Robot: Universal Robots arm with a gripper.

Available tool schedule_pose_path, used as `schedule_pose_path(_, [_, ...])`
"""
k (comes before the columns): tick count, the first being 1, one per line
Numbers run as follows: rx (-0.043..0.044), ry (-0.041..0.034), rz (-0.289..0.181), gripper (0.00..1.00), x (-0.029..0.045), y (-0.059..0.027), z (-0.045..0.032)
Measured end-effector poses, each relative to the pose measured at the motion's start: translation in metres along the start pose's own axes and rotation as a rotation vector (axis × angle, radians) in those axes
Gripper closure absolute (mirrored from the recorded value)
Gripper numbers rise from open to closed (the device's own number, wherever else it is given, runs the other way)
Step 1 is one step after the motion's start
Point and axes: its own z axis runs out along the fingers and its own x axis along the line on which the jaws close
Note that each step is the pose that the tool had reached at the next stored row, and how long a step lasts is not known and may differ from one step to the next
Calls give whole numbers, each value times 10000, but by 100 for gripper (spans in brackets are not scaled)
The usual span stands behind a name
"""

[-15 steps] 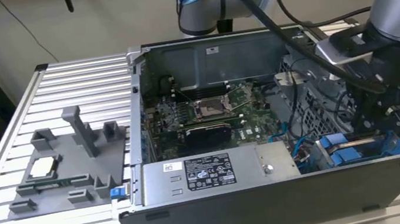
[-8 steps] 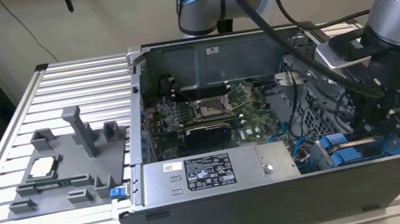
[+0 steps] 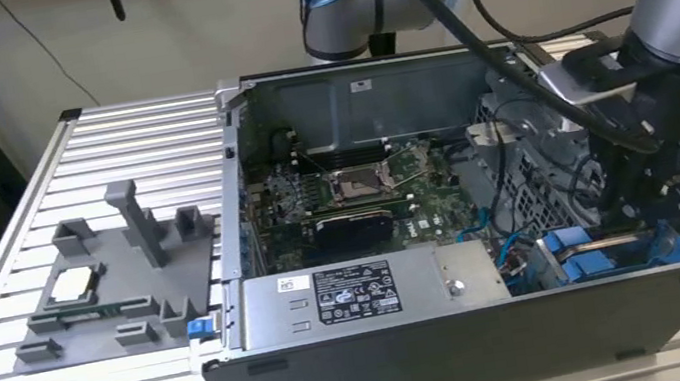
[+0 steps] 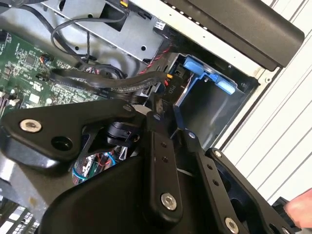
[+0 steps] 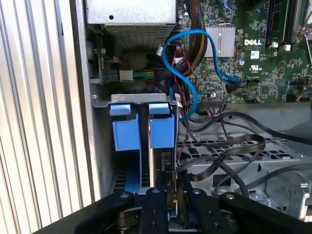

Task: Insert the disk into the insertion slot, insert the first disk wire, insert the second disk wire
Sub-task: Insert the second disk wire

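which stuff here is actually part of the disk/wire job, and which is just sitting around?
Job:
- disk in blue carrier, standing in the drive bay
- pincer, down at the disk
- blue cable, loose beside the bay
- black flat cable, also loose there

Lying about:
- power supply
- motherboard
- grey fixture tray on the table, outside the case

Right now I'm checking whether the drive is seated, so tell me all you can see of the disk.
The disk stands on edge in the drive bay at the case's corner, clipped in a bright blue plastic carrier beside a second blue carrier. A thin silvery edge of it shows between the blue rails. The claw sits right at its near end; whether the claw grips it cannot be told. Black cables run alongside.
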Motion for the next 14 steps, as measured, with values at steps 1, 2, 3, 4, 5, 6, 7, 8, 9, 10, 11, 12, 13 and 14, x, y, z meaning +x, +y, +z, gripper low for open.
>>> schedule_pose_path(1, [-5, 0, 0, 76, -1, -2, -14])
schedule_pose_path(2, [-14, 1, 1, 76, -2, -5, -28])
schedule_pose_path(3, [-29, 1, 2, 76, -3, -7, -39])
schedule_pose_path(4, [-52, 1, 3, 76, -4, -10, -46])
schedule_pose_path(5, [-88, 2, 5, 76, -4, -16, -49])
schedule_pose_path(6, [-134, 6, 7, 76, -5, -25, -50])
schedule_pose_path(7, [-191, 6, 8, 76, -6, -38, -49])
schedule_pose_path(8, [-253, 8, 8, 76, -6, -51, -47])
schedule_pose_path(9, [-329, 12, 9, 76, -7, -68, -45])
schedule_pose_path(10, [-400, 14, 9, 76, -7, -84, -42])
schedule_pose_path(11, [-476, 17, 10, 76, -8, -100, -40])
schedule_pose_path(12, [-555, 19, 11, 76, -8, -118, -37])
schedule_pose_path(13, [-629, 22, 11, 76, -9, -135, -35])
schedule_pose_path(14, [-706, 24, 12, 76, -9, -153, -32])
